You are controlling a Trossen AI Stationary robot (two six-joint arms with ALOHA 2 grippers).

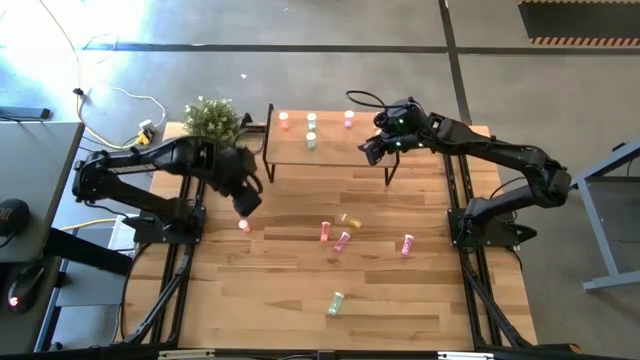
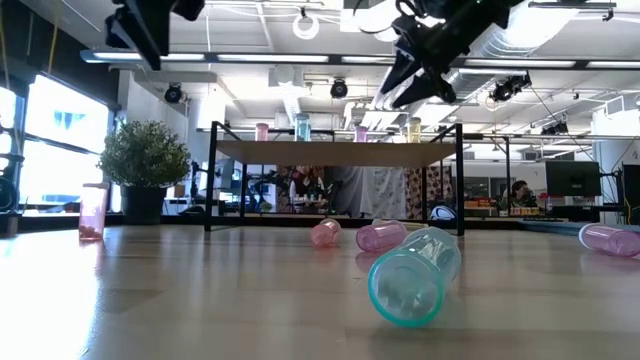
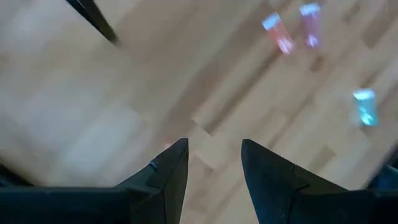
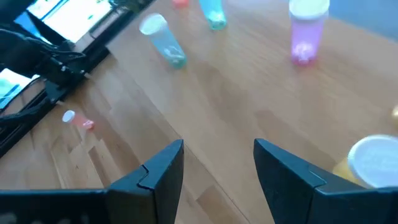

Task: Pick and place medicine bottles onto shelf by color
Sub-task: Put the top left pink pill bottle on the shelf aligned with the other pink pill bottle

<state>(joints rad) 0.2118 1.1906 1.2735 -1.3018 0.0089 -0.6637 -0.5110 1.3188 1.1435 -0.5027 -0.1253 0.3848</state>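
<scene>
The shelf (image 1: 330, 150) stands at the table's far middle. On its top stand a salmon-red bottle (image 1: 284, 121), two mint-green bottles (image 1: 311, 120) (image 1: 311, 140), a pink one (image 1: 348, 119) and a yellow one (image 4: 373, 162). My right gripper (image 1: 372, 150) hovers open and empty above the shelf's right part, next to the yellow bottle (image 2: 414, 129). My left gripper (image 1: 245, 200) is open and empty, high above the table, near an upright salmon-red bottle (image 1: 243, 226). More bottles lie on the table: salmon (image 1: 325, 232), yellow (image 1: 351, 220), pink (image 1: 343, 241) (image 1: 407, 245), green (image 1: 336, 303).
A potted plant (image 1: 212, 118) stands at the table's far left corner, beside the shelf. The green bottle (image 2: 412, 275) lies on its side nearest the front edge. Cables and a desk lie beyond the table's left side.
</scene>
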